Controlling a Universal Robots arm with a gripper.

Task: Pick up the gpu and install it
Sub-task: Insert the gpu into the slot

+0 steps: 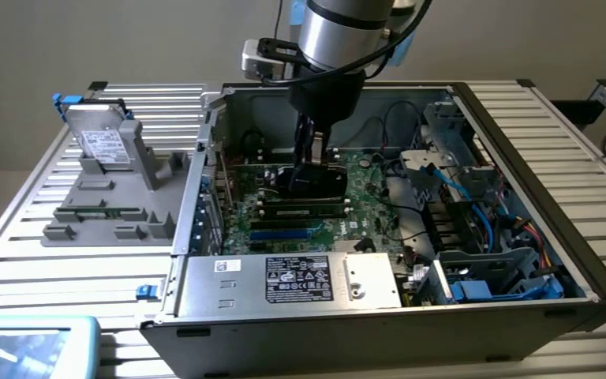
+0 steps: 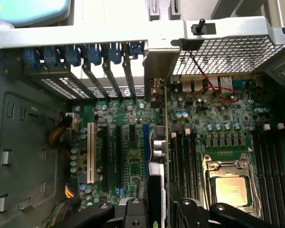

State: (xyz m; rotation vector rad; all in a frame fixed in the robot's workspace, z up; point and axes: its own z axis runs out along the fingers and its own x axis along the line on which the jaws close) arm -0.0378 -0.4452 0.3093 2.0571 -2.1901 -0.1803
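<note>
Jaws clenched on the gpu [image 2: 156,147], card edge-on between the fingers [image 2: 133,211], inside the case [image 1: 555,197] low over the motherboard [image 2: 133,161]. Risks as I read them, nearest first. The grip is on a thin board, so any side load could twist or slide it in the jaws. Then lateral alignment: the card edge sits just beside the blue slot [image 2: 145,142], and I can't tell if it's lined up or offset toward the memory slots [image 2: 183,156]. Pressing while offset would put the edge connector on the slot wall or the bare board and bend the card. Can't tell whether the edge is in the slot either. Further out, the bracket end points at the rear slot covers [image 2: 92,76]; with any tilt the bracket could catch on the rear frame and jam the card skewed. Red wire [image 2: 204,90] and CPU socket [image 2: 230,183] lie off to one side, near but apart from the card, so low snag risk. Outside the case, the grey fixture [image 1: 103,197] with the hard drive [image 1: 103,142] on the desk [image 1: 29,260] is well apart, no concern. Gpu vs jaws: pinched between them, upright on its edge, the rest of the board running out ahead of the fingers toward the rear wall.
</note>
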